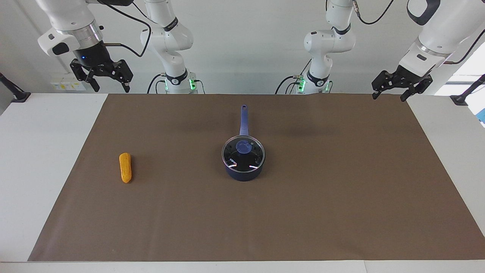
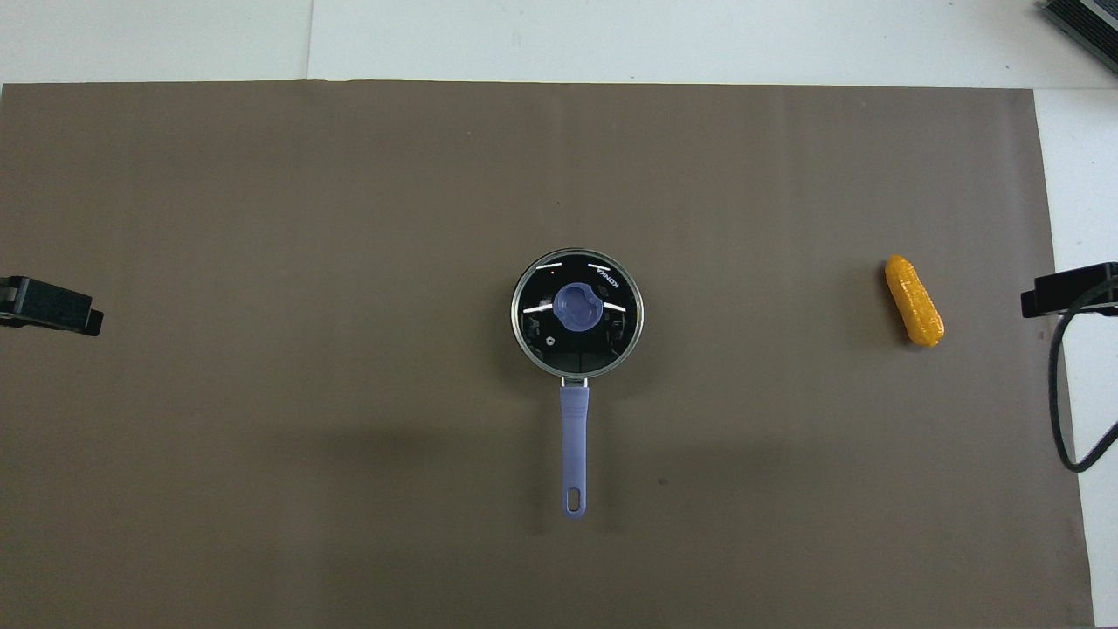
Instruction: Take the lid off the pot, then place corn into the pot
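Note:
The pot (image 1: 244, 175) stands mid-mat with its long blue-purple handle (image 2: 574, 437) pointing toward the robots. The glass lid (image 1: 243, 152) with its blue knob sits on the pot and also shows in the overhead view (image 2: 577, 313). The corn (image 1: 125, 167) lies on the mat toward the right arm's end and also shows in the overhead view (image 2: 914, 300). My right gripper (image 1: 110, 88) hangs open and empty, raised over the mat's edge near its base. My left gripper (image 1: 389, 96) hangs open and empty, raised over the mat's edge at the left arm's end.
A brown mat (image 1: 341, 189) covers most of the white table (image 1: 45, 151). A black cable (image 2: 1061, 402) hangs from the right arm by the table's edge. Clamp mounts sit at both table ends.

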Motion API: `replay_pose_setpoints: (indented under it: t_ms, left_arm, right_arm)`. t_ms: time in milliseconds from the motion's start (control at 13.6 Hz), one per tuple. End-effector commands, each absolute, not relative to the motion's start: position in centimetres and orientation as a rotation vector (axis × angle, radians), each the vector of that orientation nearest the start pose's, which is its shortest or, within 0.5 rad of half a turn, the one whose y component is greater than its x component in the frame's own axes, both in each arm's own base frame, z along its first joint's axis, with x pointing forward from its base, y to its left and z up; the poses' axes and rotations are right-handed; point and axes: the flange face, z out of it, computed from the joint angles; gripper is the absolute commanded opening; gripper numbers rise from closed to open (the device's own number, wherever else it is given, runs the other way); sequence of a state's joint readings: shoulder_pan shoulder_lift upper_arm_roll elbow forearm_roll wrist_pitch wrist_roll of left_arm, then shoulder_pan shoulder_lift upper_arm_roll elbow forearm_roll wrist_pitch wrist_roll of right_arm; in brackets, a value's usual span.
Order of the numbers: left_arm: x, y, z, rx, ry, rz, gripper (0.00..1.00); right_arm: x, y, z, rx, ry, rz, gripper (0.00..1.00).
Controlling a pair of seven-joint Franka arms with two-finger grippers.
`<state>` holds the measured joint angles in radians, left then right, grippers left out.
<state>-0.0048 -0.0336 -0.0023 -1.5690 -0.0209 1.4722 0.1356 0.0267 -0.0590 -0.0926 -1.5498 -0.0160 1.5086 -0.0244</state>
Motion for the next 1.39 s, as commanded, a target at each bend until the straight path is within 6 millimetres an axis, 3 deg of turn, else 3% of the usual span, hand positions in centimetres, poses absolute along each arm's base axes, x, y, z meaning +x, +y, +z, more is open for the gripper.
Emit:
replay_pose_setpoints:
  t_ms: [0, 220, 367, 587, 807, 954, 1100, 1320]
  left_arm:
    - [52.7, -0.7, 64.0, -3.162, 0.221, 0.075, 1.0]
    - [52.6, -1.5, 64.0, -3.159, 0.253, 0.083, 1.0]
    - [52.5, -3.2, 63.8, -3.148, 0.254, 0.091, 1.0]
    - [52.3, -6.7, 63.7, -3.14, 0.271, 0.09, 1.0]
    - [51.9, -11.0, 63.3, -3.119, 0.297, 0.069, 1.0]
    - [51.6, -13.3, 63.0, -3.114, 0.338, 0.071, 1.0]
    - [51.6, -16.3, 62.2, -3.116, 0.321, 0.051, 1.0]
    - [51.7, -19.8, 61.1, -3.125, 0.264, 0.022, 1.0]
  right_arm:
    - [52.3, -5.0, 66.5, -3.144, 0.085, -0.031, 1.0]
    - [52.8, -3.9, 66.1, -3.144, 0.056, -0.093, 1.0]
    - [53.6, -3.7, 63.9, -3.145, 0.045, -0.12, 1.0]
    - [55.1, -3.8, 58.7, -3.148, 0.034, -0.125, 1.0]
    - [57.4, -6.4, 50.6, -3.156, 0.063, -0.047, 1.0]
    - [59.9, -7.8, 45.8, -3.167, -0.031, -0.061, 1.0]
    - [61.8, -8.6, 43.4, -3.179, -0.131, -0.176, 1.0]
    - [62.6, -9.3, 38.5, -3.178, -0.212, -0.094, 1.0]
